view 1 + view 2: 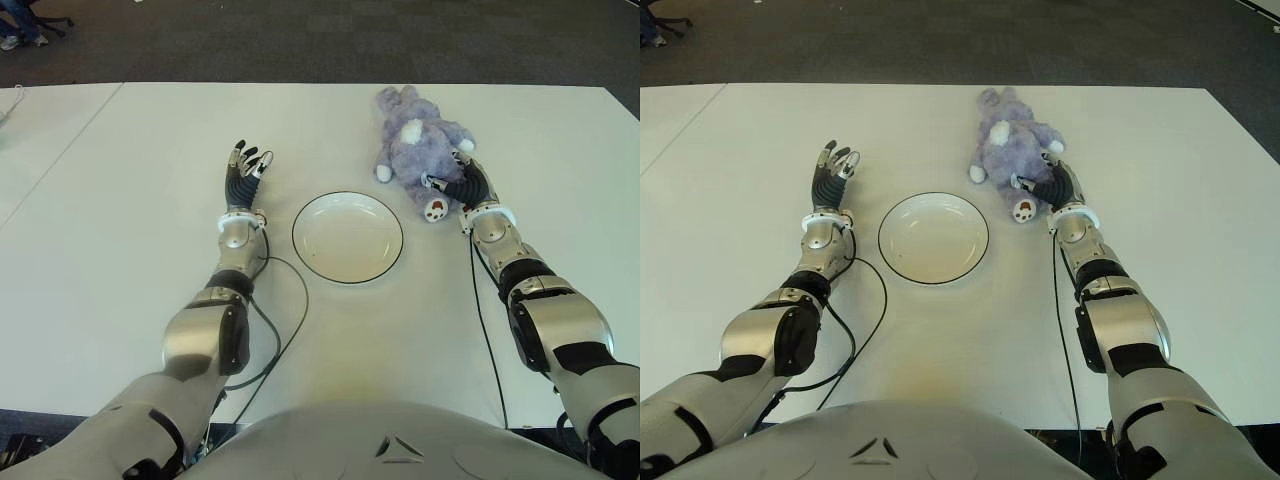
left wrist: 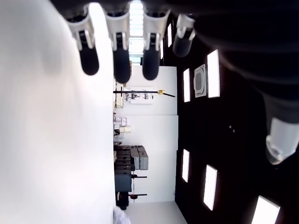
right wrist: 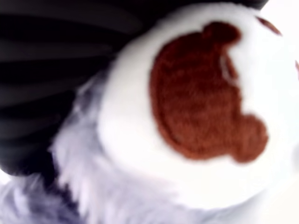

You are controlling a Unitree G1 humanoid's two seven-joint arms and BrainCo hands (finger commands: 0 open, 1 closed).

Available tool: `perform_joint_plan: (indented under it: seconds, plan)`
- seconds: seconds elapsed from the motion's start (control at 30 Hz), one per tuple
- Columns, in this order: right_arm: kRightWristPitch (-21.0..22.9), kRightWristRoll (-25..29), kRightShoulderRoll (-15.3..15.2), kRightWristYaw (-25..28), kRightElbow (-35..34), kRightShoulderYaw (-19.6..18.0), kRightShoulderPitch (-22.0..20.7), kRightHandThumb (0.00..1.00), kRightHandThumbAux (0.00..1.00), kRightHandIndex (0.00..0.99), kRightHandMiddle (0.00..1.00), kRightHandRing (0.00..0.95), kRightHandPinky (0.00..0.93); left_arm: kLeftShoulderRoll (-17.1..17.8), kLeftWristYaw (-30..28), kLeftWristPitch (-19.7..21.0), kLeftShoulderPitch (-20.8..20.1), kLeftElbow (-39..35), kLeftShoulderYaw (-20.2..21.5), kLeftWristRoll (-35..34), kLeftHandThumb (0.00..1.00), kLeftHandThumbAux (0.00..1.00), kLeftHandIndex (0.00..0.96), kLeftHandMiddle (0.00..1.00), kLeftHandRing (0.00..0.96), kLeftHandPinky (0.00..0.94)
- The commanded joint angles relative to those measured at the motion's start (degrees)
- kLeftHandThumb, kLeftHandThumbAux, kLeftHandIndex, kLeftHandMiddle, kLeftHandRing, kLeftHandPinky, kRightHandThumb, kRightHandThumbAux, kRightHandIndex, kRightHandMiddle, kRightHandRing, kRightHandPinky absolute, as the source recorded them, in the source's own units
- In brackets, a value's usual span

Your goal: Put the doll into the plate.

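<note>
A purple plush doll [image 1: 415,145] lies on the white table, to the right of and slightly beyond the white plate [image 1: 347,260] with a dark rim. My right hand [image 1: 455,187] is at the doll's lower body, thumb and fingers closing on its right side just above the white foot with the brown paw print [image 3: 201,93]. In the right wrist view that foot fills the picture, with dark fingers [image 3: 42,60] beside it. The plate holds nothing. My left hand [image 1: 247,165] shows to the left of the plate, fingers [image 2: 121,60] spread and holding nothing.
A black cable [image 1: 290,320] loops on the table by my left forearm, and another [image 1: 485,330] runs along my right arm. A second white table [image 1: 40,140] adjoins on the left. Dark floor [image 1: 300,40] lies beyond the far edge.
</note>
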Motion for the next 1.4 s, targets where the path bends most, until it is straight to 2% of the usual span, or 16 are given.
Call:
perform_joint_plan:
  seconds: [0.03, 0.97, 1.17, 1.27, 1.4]
  plan:
    - [7.17, 0.61, 0.74, 0.91, 3.69, -0.74, 3.42, 0.710, 0.711, 0.441, 0.828, 0.833, 0.840, -2.50, -0.08, 7.09, 11.57, 7.71, 0.12, -0.29, 0.000, 0.516, 0.082, 0.190, 0.193, 0.179]
    - [5.92, 2.01, -0.91, 1.11, 3.10, -2.54, 3.00, 0.711, 0.712, 0.441, 0.830, 0.832, 0.832, -2.55, -0.17, 6.82, 11.71, 7.72, 0.10, -0.26, 0.000, 0.530, 0.100, 0.200, 0.196, 0.173]
    - [2.06, 2.10, -2.34, -0.04, 1.23, -3.38, 2.28, 0.710, 0.712, 0.441, 0.843, 0.844, 0.846, -2.54, 0.12, 7.10, 11.56, 7.71, 0.01, -0.16, 0.000, 0.534, 0.093, 0.185, 0.179, 0.156]
    - [-0.64, 1.48, -2.82, -1.51, -1.02, -3.08, 2.50, 0.706, 0.714, 0.441, 0.853, 0.858, 0.844, -1.95, -0.52, 8.09, 11.43, 7.92, 0.58, -0.61, 0.000, 0.544, 0.101, 0.186, 0.180, 0.164]
    - [-4.29, 0.18, -3.62, -4.52, -4.76, -2.48, 3.35, 0.705, 0.715, 0.440, 0.854, 0.859, 0.839, -2.18, -0.13, 7.38, 11.49, 7.87, 0.36, -0.37, 0.000, 0.546, 0.113, 0.196, 0.194, 0.188]
